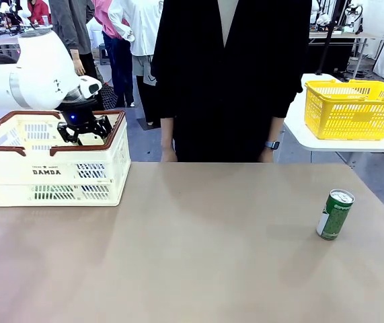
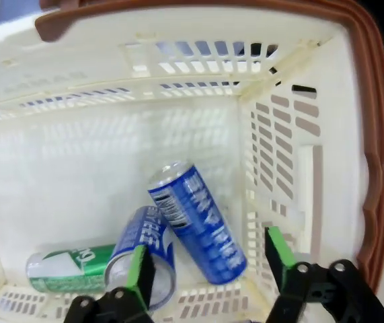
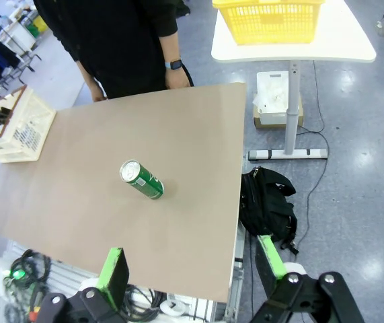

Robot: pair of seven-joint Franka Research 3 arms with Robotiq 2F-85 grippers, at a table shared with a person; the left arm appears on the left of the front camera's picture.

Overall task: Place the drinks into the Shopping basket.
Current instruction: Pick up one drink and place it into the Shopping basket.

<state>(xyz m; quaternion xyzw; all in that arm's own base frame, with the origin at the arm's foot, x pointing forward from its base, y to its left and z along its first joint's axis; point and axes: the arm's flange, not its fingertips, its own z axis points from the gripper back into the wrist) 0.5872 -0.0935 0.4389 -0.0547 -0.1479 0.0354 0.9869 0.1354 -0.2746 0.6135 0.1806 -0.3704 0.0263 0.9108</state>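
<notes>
Front faces across table (image 1: 198, 256); wrists overlook Shopping basket (image 2: 77, 155) and table.

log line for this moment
left hand: open above Shopping basket | inside: two blue cans, lying green can | table: upright green can | right hand: open

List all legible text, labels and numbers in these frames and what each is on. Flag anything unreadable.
"DAMDA": on the side wall of the Shopping basket.
Small line of print just above it on the same wall: too small to read.
White markings on the standing green can: too small to read.
White lettering on the two blue cans inside the basket: blurred, unreadable.
Markings on the lying green can beside them: unreadable.
</notes>
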